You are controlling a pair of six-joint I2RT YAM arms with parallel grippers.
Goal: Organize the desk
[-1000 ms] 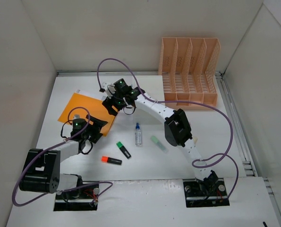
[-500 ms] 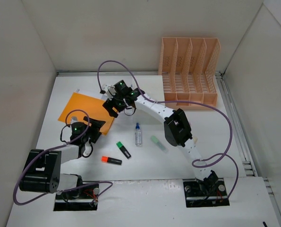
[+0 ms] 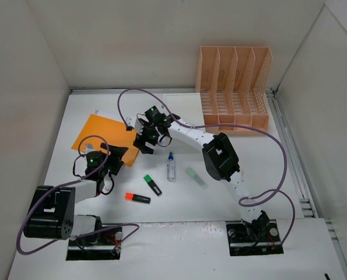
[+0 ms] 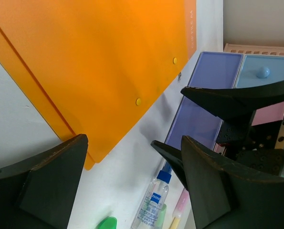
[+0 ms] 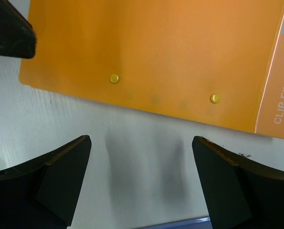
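The desk is a white tabletop with walls around it. An orange clip-file folder lies flat at its left. My left gripper hovers open at the folder's near right corner; in the left wrist view the folder fills the upper left and my left gripper holds nothing. My right gripper stands open just right of the folder. The right wrist view shows bare desk between the fingers of my right gripper, below the folder's edge.
A small spray bottle, a green highlighter, an orange-capped marker and a pale green highlighter lie mid-desk. A peach file rack stands at the back right. A purple, blue and pink drawer unit shows past the folder.
My right gripper has drawn back from over the folder's edge toward the near right and its jaws have spread wider. The left gripper has barely shifted.
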